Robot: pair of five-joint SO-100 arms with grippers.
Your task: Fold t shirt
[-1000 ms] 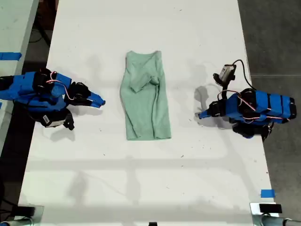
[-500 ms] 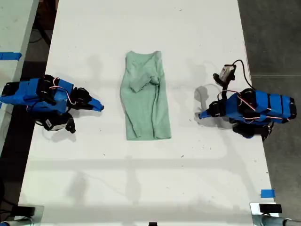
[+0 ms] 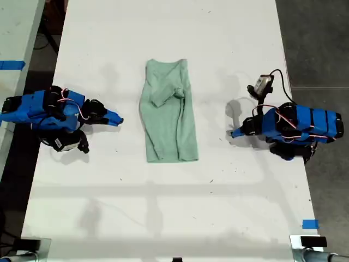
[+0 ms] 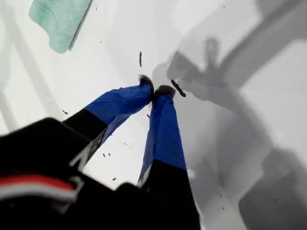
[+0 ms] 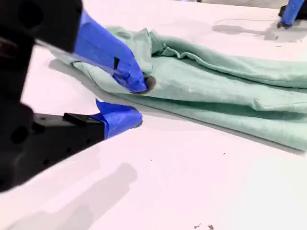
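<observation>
The t shirt (image 3: pixel 168 112) lies as a long, narrow, pale mint-green strip in the middle of the white table (image 3: pixel 163 207), with a wrinkled fold near its far end. My second gripper (image 3: pixel 116 117) sits at the exterior view's left, a short gap from the cloth's edge. In the second wrist view its jaws (image 5: pixel 134 99) are open with nothing between them, and the t shirt (image 5: pixel 216 81) lies just beyond. My first gripper (image 3: pixel 234 132) rests at the exterior view's right, farther from the cloth. Its tips (image 4: pixel 157 89) are shut together over bare table, with a t shirt corner (image 4: pixel 60 21) ahead.
A small camera on a black cable (image 3: pixel 263 84) sits above the first arm at the exterior view's right. Blue tape (image 3: pixel 310 224) marks the table's near edge at that side. Another table (image 3: pixel 16 33) stands off the exterior view's left. Dark floor lies beyond the table's edge at the right.
The second arm has shifted its pose, dipping toward the near edge and then nudging its tip slightly toward the shirt. The first arm and the shirt have stayed put.
</observation>
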